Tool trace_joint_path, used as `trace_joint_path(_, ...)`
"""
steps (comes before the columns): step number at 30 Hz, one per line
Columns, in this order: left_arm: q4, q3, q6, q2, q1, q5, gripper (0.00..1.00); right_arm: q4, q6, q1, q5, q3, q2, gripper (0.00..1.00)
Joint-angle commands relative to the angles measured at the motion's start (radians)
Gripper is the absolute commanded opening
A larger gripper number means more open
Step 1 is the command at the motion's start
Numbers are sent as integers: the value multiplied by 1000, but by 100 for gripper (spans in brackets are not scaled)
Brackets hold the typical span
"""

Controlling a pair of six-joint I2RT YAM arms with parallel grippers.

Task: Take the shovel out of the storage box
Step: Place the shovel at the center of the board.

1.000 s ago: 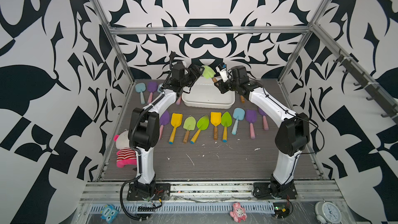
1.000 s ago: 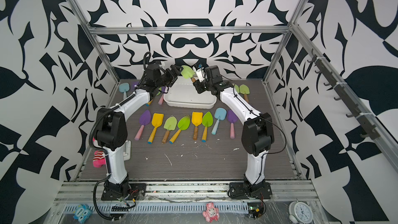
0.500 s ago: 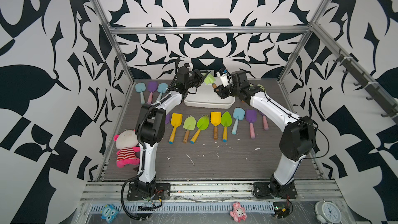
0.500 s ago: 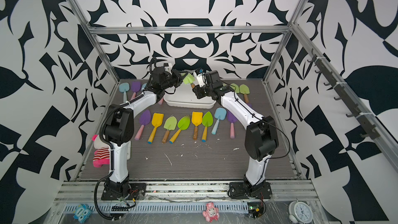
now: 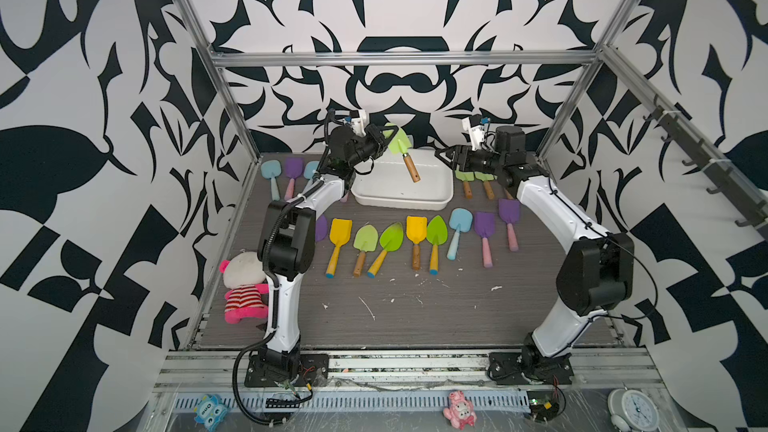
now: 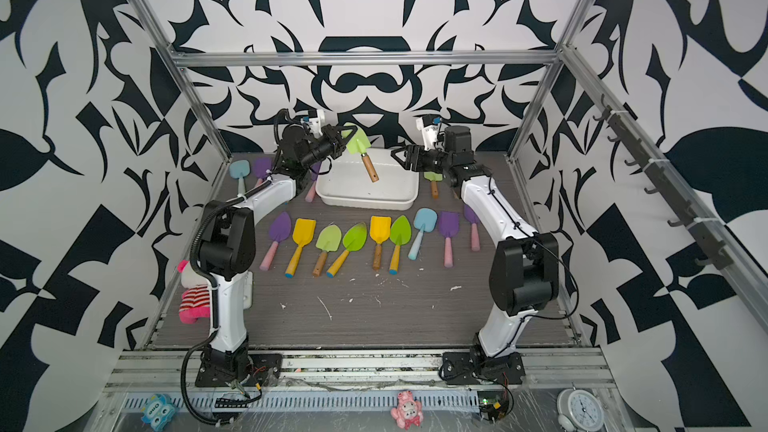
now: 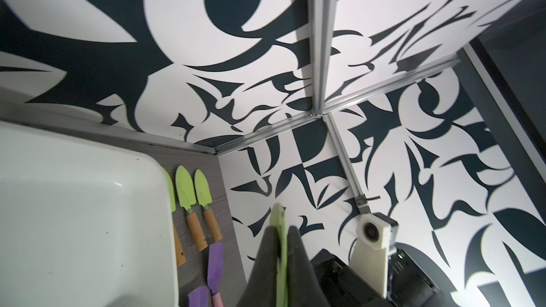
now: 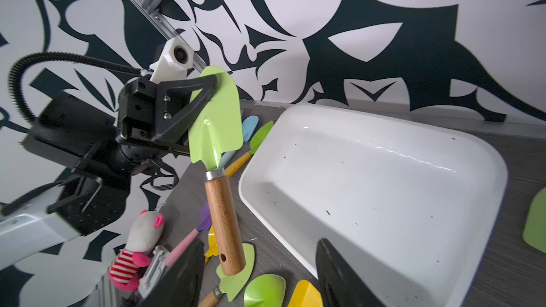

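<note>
- A plush toy (image 5: 243, 284) lies at the left edge of the tabletop (image 5: 415, 317); it has no part in this step.
- The left jaws are closed on the shovel (image 5: 405, 155). They pinch the flat green blade (image 8: 218, 113) near its tip, one finger on each face; the left wrist view shows this edge-on.
- The shovel hangs in the air with the blade up and the wooden handle (image 8: 224, 225) pointing down and a little to the right. It is above the back left part of the storage box (image 5: 399, 201) and touches nothing but the jaws.
- I judge the shovel to be stiff and fairly light. The painted blade looks like metal, smooth and thin. A pinch on such a surface may let it swivel or slide, because the handle pulls downward.
- The handle seems the better place to hold: round, matt wood, thick enough for a firm grip. Holding it close to the silver collar (image 8: 215, 175) should make it swing less.
- The storage box stands near the middle of the back edge of the tabletop. Inside I see only some dark specks.
- The right jaws stand open and empty above the back right corner of the box, pointing toward the handle but apart from it.
- A row of other shovels (image 5: 415, 238) lies flat across the middle of the tabletop, so a free place is needed for putting this one down.
</note>
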Motion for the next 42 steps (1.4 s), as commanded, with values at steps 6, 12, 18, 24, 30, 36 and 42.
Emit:
trace_joint_path(6, 244, 123, -110, 77, -13, 89, 0, 244, 210, 54, -253, 3, 33, 63)
trace_joint_path(12, 289, 131, -144, 97, -17, 93, 0, 212, 196, 88, -280, 15, 64, 61)
trace_joint_path(18, 378, 135, -207, 120, -21, 82, 0, 210, 186, 101, -282, 23, 80, 52)
trace_joint_path(24, 405, 136, -225, 120, -32, 89, 0, 210, 184, 102, -285, 50, 103, 50)
trace_joint_path(30, 444, 126, -238, 126, -36, 89, 0, 217, 183, 104, -273, 45, 85, 9)
trace_joint_path(36, 411, -27, -145, 41, -10, 42, 54, -105, -33, 102, -12, 37, -48, 0)
trace_joint_path(42, 6, -214, 147, -180, 99, 4, 99, -524, -221, 107, 755, -48, -289, 0)
